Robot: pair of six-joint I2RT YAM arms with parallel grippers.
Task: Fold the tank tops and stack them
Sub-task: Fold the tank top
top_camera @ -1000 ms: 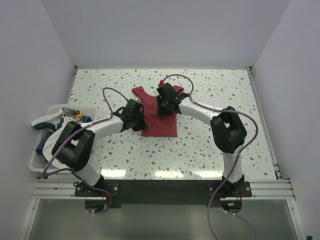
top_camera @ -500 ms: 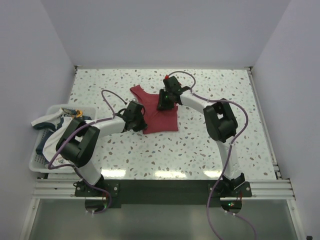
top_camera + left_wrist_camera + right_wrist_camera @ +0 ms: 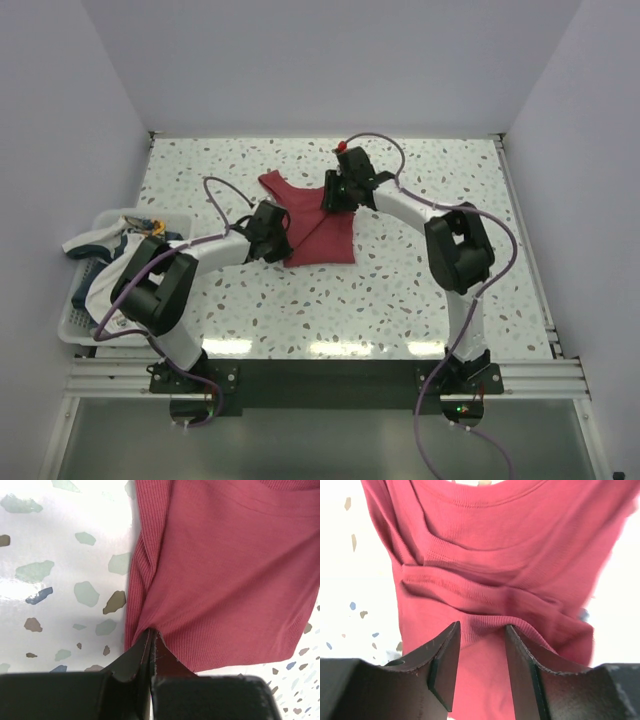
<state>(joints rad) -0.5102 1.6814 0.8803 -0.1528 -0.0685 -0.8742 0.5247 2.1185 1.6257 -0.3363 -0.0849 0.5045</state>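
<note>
your left claw [image 3: 151, 639] pinches the plain dark red cloth tank top [image 3: 325, 238] by its edge, right claw [image 3: 482, 628] parted; fold unfinished, white navy-trimmed tank top [image 3: 90, 243] waits in the white plastic basket [image 3: 72, 326].

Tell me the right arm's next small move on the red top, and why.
Probably lift the right gripper straight up, clear of the dark red tank top: its jaws stand apart around a bunched fold, while the left gripper is shut on the top's edge, holding it in place.
</note>
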